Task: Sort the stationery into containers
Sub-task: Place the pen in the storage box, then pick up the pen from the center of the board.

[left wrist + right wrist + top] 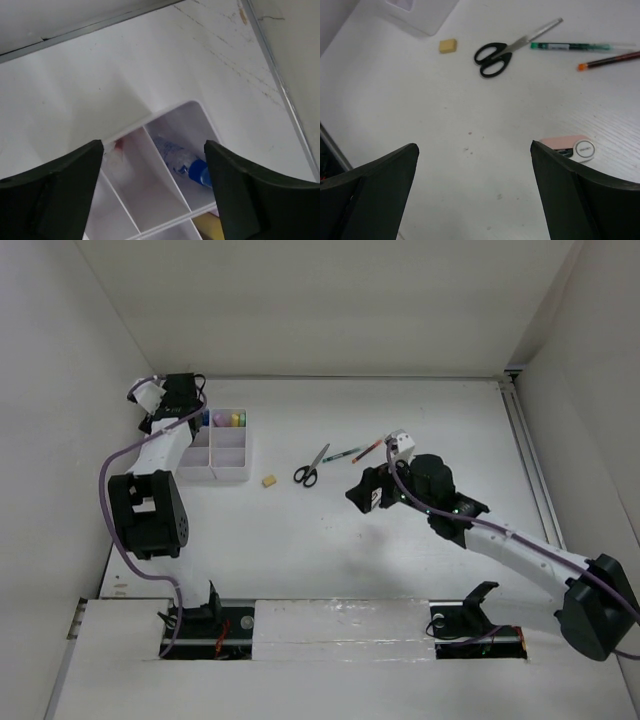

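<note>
left hand (185, 412) (152, 147): held released over the tray's far left corner, fingers spread wide, nothing gripped
right hand (362, 492) (474, 147): held released above bare table, fingers spread wide, nothing gripped, well apart from the tray
tray (215, 478) (150, 121): white, divided into compartments, set on the table's left side in front of the left arm
bottle (182, 162): clear with a blue cap, laid inside the tray's corner compartment, seen between the left fingers
markers (229, 420): pink and yellow tops seen in the tray's far compartments, just beside the left hand
scissors (311, 468) (505, 51): shut, laid flat on the table right of the tray, black handles nearest the arms
eraser (268, 480) (448, 46): small tan block, laid between tray and scissors, touching neither
pen (342, 455) (570, 46): green, laid just beside the scissors' blade tip
pencil (367, 450) (607, 60): dark with an orange tip, laid near the pen
pink item (567, 146): small, with a white round end, laid by the right hand; its kind cannot be told
table (330, 550): white, everything loose is laid flat on it
</note>
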